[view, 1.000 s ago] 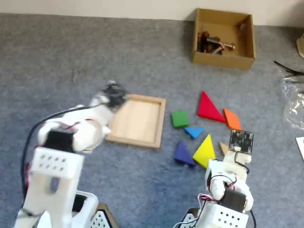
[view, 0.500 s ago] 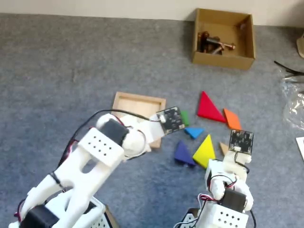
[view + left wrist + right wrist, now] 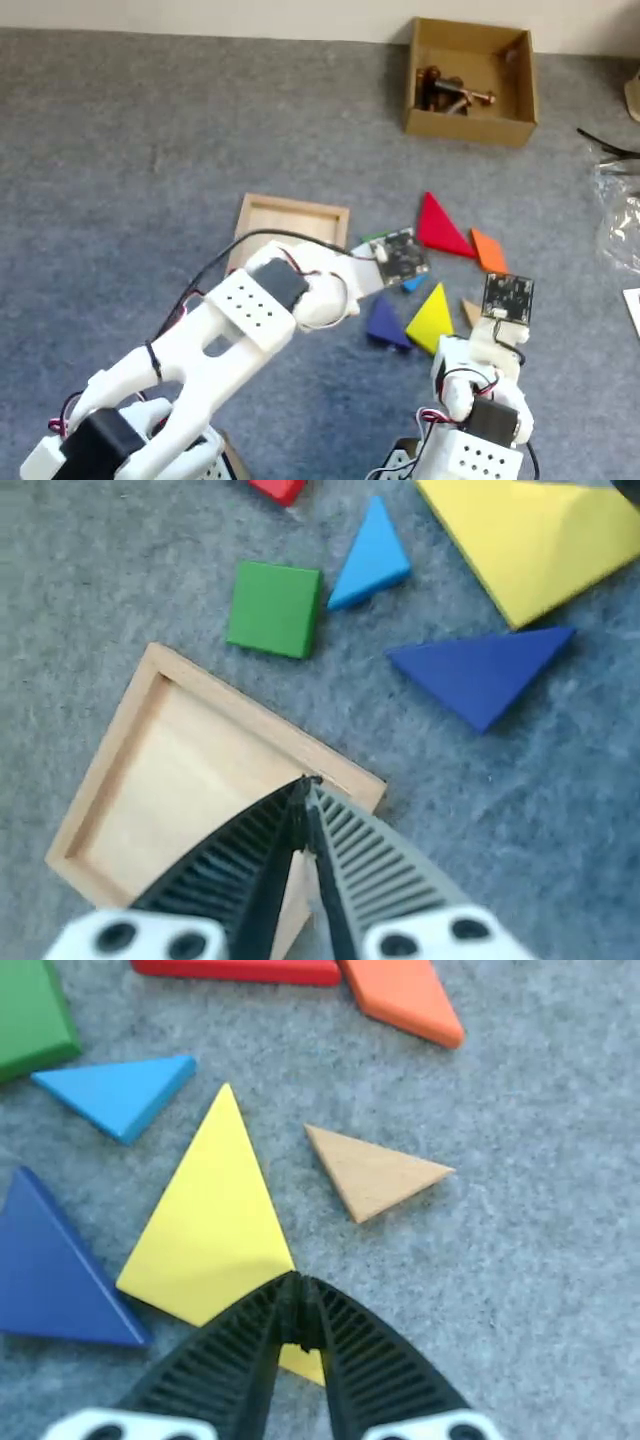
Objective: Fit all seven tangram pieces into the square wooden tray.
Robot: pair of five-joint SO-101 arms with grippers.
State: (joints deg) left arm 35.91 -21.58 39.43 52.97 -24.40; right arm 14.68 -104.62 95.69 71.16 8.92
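tray [image 3: 293, 203]: centre of high view, partly under left arm.
pieces: 7, all on carpet [image 3: 150, 120] right of tray: green square [image 3: 274, 609], light blue triangle [image 3: 371, 558], dark blue triangle [image 3: 478, 670], yellow triangle [image 3: 215, 1230], red triangle [image 3: 438, 228], tan triangle [image 3: 373, 1172], orange piece [image 3: 403, 996].
left gripper [image 3: 303, 800]: fingers pressed together, holding nothing, above tray rim.
right gripper [image 3: 298, 1310]: fingers together, holding nothing, over yellow triangle's edge.
cardboard box [image 3: 470, 80]: upper right.

We've got the square wooden tray [image 3: 170, 790] lying flat, all seven pieces loose off one side: green square [image 3: 274, 609] nearest, then light-blue triangle [image 3: 368, 558], dark-blue triangle [image 3: 480, 670], big yellow triangle [image 3: 213, 1230], small tan triangle [image 3: 372, 1172], and red triangle [image 3: 438, 228] just beside orange parallelogram [image 3: 402, 995].
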